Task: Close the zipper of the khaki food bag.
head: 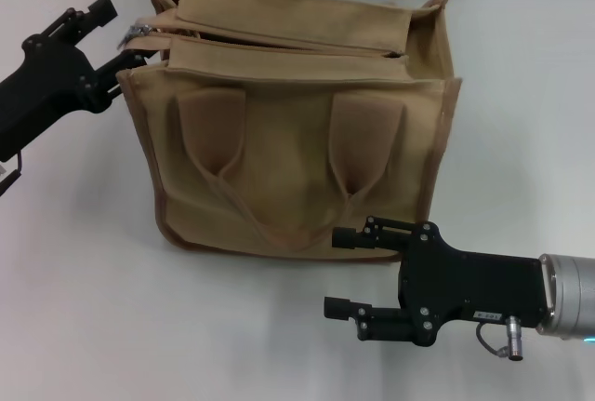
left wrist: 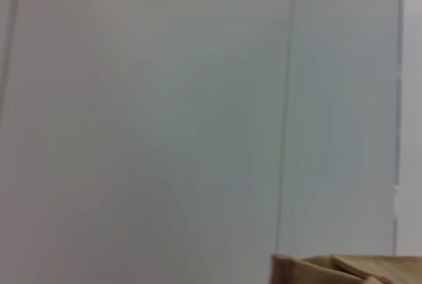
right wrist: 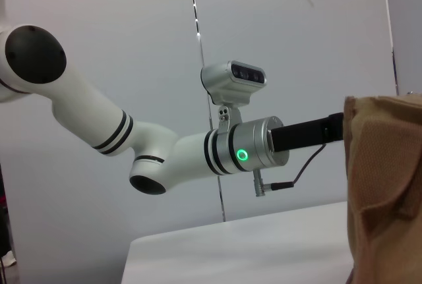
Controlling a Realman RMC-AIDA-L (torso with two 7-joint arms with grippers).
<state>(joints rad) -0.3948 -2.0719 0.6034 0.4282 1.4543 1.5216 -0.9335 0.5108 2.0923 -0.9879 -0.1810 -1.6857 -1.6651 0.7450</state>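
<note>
The khaki food bag (head: pixel 297 150) stands upright mid-table, handles hanging down its front face. The zipper (head: pixel 279 45) runs along its top and gapes open, with the silver slider (head: pixel 139 27) at the left end. My left gripper (head: pixel 123 33) is at the bag's top left corner, its fingers spread on either side of the slider end and holding nothing that I can see. My right gripper (head: pixel 335 271) is open and empty, low over the table in front of the bag's lower right corner. The bag's edge shows in the right wrist view (right wrist: pixel 382 185), and a corner in the left wrist view (left wrist: pixel 343 269).
The white table (head: pixel 74 308) extends around the bag. A grey wall (left wrist: pixel 198 99) stands behind. My left arm (right wrist: pixel 165 152) reaches in from the side in the right wrist view, its black hand partly hidden behind the bag.
</note>
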